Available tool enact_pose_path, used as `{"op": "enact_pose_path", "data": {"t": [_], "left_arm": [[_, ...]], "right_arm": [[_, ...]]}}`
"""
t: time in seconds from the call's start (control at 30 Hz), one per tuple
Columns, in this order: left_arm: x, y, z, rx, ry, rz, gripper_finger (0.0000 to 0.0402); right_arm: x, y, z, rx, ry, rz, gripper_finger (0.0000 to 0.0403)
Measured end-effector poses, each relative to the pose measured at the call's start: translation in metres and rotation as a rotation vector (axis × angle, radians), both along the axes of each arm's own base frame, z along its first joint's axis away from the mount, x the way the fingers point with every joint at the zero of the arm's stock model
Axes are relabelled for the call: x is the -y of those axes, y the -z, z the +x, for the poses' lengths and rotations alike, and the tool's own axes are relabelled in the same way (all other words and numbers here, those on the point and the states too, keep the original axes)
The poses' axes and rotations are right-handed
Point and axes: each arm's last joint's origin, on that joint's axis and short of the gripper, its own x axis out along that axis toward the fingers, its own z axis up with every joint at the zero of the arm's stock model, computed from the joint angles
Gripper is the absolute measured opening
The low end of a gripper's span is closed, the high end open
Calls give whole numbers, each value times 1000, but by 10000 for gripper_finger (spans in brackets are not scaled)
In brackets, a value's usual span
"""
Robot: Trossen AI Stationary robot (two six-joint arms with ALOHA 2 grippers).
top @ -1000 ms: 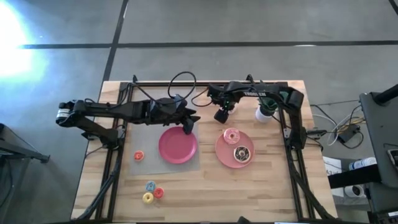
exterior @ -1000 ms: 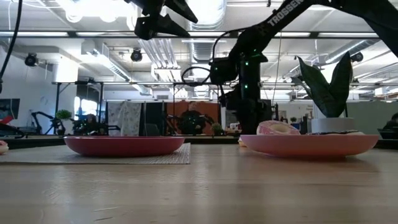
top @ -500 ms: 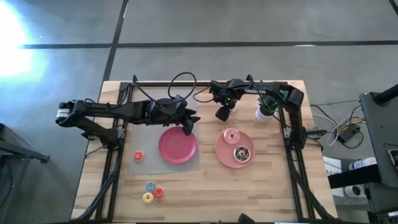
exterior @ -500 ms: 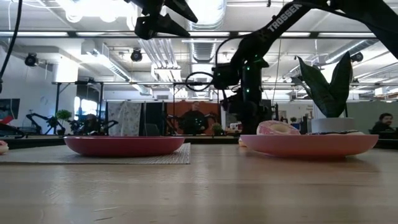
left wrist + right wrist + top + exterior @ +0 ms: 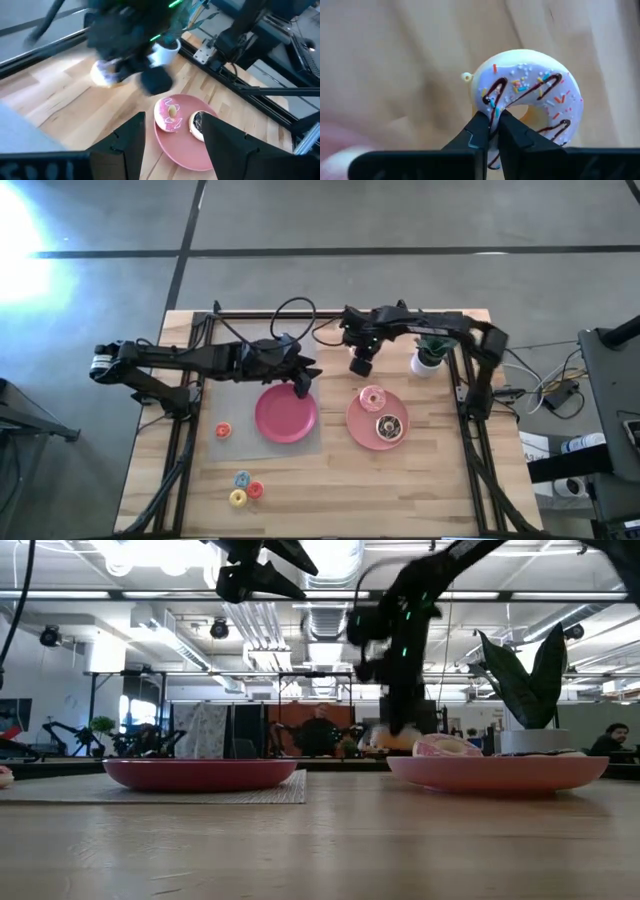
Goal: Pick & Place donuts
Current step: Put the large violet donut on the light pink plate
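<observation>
A white donut (image 5: pixel 530 95) with coloured sprinkles and dark drizzle is in my right gripper (image 5: pixel 492 117), which is shut on it beyond the right pink plate (image 5: pixel 352 425), near the table's far edge. On that plate lie a pink iced donut (image 5: pixel 372 397) and a chocolate donut (image 5: pixel 388 425). My left gripper (image 5: pixel 302 385) hangs open above the far rim of the left pink plate (image 5: pixel 285 415), holding nothing. Small orange (image 5: pixel 223 430), blue (image 5: pixel 242 478), red (image 5: pixel 256 490) and yellow (image 5: pixel 238 498) donuts lie on the table at the near left. My right gripper pinches the white donut's ring (image 5: pixel 492 102) between its two fingertips, one finger at the outer rim and the other at the edge of the hole. The iced top faces the wrist camera. The donut is lifted clear of the table.
A white pot with a green plant (image 5: pixel 428 360) stands at the far right, close to my right arm. A grey mat (image 5: pixel 235 405) lies under the left plate. Black frame rails (image 5: pixel 190 430) run along the table's left, right and far sides.
My right gripper has risen a little over the table beyond the right plate, and its arm has swung a little toward the table's right edge.
</observation>
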Motion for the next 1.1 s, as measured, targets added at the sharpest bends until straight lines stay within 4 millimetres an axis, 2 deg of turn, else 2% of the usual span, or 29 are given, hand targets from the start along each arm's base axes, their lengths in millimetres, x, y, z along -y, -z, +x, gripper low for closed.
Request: {"op": "enact_pose_path", "data": {"t": [0.13,0.23,0.37,0.47,0.57,0.7,0.8,0.93,1.1], "left_arm": [[-2,7,-5,-63,-108,-32,168],[-4,12,-9,-101,-210,-60,168],[-3,18,-12,-117,-306,-112,168],[0,26,-12,-116,-350,-135,168],[1,36,-12,-94,-407,-164,168],[5,50,-13,-78,-465,-233,168],[14,57,-13,-68,-457,-245,168],[25,63,-14,-91,-418,-237,168],[44,64,-17,-117,-343,-211,168]], "right_arm": [[-40,-42,-16,124,-192,-22,16],[-73,-59,-35,196,-336,1,15],[-111,-55,-61,219,-453,31,16],[-138,-43,-79,205,-541,46,17],[-165,-27,-87,189,-649,62,17],[-200,-12,-84,183,-789,1,17],[-217,2,-77,121,-792,-56,18],[-222,15,-61,75,-695,-41,23],[-227,28,-34,45,-661,-43,55]]}}
